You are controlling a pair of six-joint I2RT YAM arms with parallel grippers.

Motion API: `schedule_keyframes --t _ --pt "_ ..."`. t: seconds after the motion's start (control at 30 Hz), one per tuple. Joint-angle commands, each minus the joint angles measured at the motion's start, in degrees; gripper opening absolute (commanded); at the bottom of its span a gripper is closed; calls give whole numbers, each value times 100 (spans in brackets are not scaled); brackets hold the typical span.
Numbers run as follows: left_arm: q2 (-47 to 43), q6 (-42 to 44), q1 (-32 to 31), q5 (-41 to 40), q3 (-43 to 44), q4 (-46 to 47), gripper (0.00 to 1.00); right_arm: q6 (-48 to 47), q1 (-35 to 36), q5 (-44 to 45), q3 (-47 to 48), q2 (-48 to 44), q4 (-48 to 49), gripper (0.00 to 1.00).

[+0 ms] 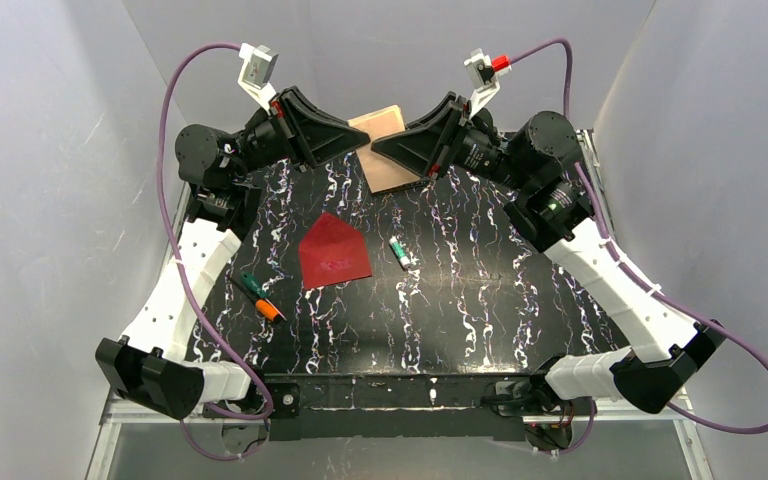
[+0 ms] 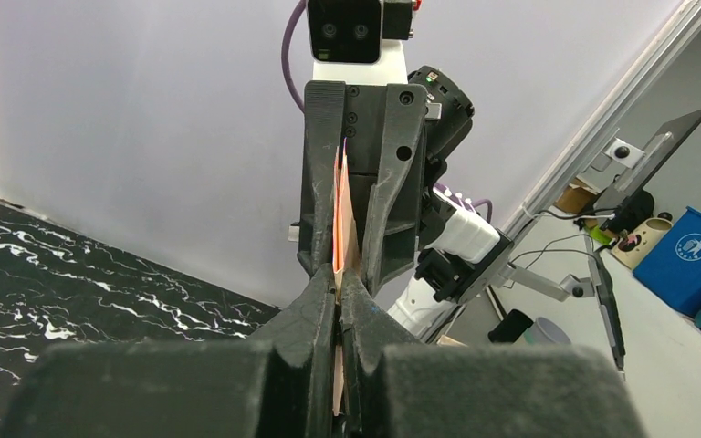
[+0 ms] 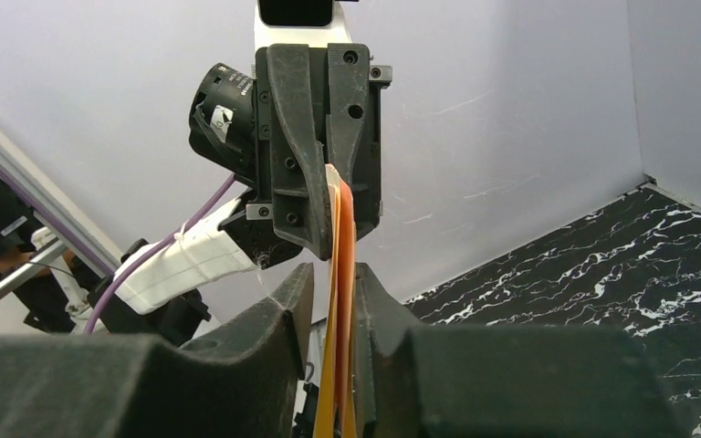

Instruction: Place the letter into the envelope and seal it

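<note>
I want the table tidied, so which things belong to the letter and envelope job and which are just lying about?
For the job: the letter, raised at the far edge of the table; the red envelope, lying flat.
Lying about: the green-and-white tube right of the envelope; the green-and-orange pen to its left.

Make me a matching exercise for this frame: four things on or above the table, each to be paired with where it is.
Things:
1 letter
2 envelope
3 green-and-white tube
4 green-and-orange pen

Places:
A lying flat on the table, flap pointing away from the arm bases
B just right of the envelope
C raised at the far edge, clamped in the left gripper
D lying left of the envelope

Pairs: 1-C, 2-A, 3-B, 4-D
</note>
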Motion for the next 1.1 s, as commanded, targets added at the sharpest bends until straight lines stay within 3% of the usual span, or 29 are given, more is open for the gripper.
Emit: schedule_keyframes --t 0.0,0.17,0.27,0.43,0.53,0.67,0.77,0.83,0.9,0.97,1.07 --pt "-172 97 -3 -7 223 96 0 -24 3 -86 38 -105 85 26" --pt "-146 136 19 -86 291 10 0 -23 -1 -39 -9 -170 89 2" --pt "-134 157 54 -126 277 -80 1 -60 3 53 -58 -228 44 1" --pt "-304 428 267 -396 -187 -557 55 -438 3 861 -75 -316 -650 1" --pt "-574 784 583 -705 -783 -1272 66 -813 -6 1726 10 -269 -1530 1" --pt "-1024 1750 945 -1713 -1699 -3034 75 -1104 -6 2600 -70 26 -2300 1" --pt "-1138 3082 963 -3001 -1805 -5258 88 -1225 -6 2774 -353 294 -2408 1" --pt "-1044 3644 977 -3797 -1751 -6128 98 -1261 -6 2719 -568 443 -2240 1" --pt "-925 3802 1021 -4601 -1641 -6734 98 -1311 -6 2644 -738 608 -2000 1" --pt "-713 3831 1163 -4860 -1393 -7244 98 -1408 -6 2562 -806 848 -1887 1" --pt "-229 3740 1351 -4558 -1067 -7810 98 -1523 -6 2434 -916 1342 -1628 1"
